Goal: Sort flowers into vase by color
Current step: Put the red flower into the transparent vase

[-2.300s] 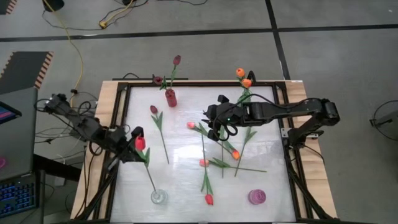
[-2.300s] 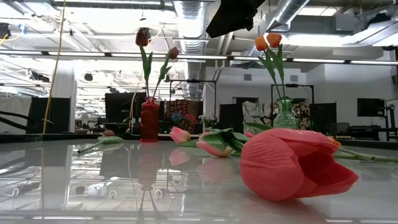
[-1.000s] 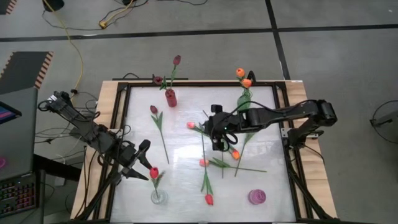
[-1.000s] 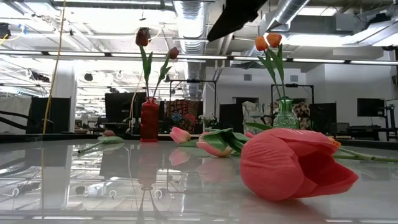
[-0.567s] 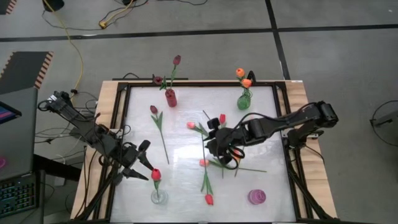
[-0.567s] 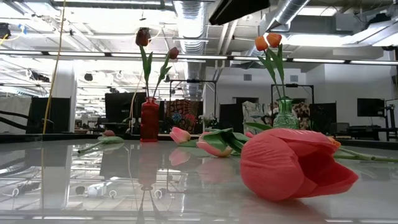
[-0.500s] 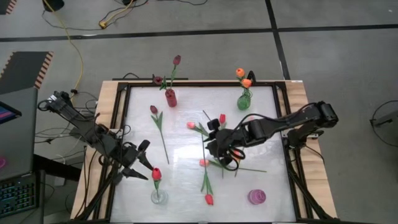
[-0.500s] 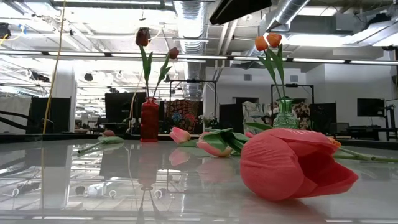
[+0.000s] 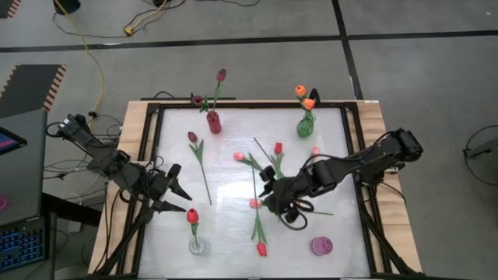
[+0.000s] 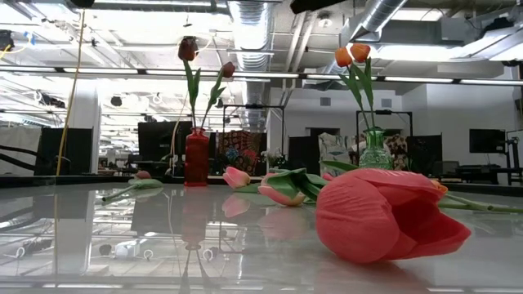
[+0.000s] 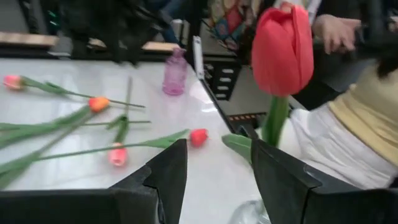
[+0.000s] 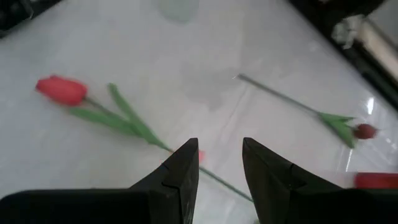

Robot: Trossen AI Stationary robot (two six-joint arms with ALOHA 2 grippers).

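Observation:
A red tulip (image 9: pixel 192 216) stands with its stem in the clear vase (image 9: pixel 198 246) at the near left. My left gripper (image 9: pixel 179 199) is open just left of its head (image 11: pixel 283 50), touching nothing. Over the middle of the table my right gripper (image 9: pixel 272 201) hangs open above several tulips that lie flat. A small pink head (image 12: pixel 200 155) lies on the table between its fingers (image 12: pixel 219 146). Maroon tulips stand in the red vase (image 9: pixel 213 122) and orange ones in the green vase (image 9: pixel 305 127).
A purple vase (image 9: pixel 321 246) stands at the near right. A maroon tulip (image 9: pixel 192 137), a red one (image 9: pixel 278 148) and another red one (image 9: pixel 261 249) lie loose on the white top. A person's hand (image 11: pixel 336 31) shows beyond the table's near edge.
My right gripper has travelled toward the near edge and now hangs over the lying tulips; a red tulip behind it has come into view. My left gripper has drawn a little away from the red tulip, which stays upright in the clear vase.

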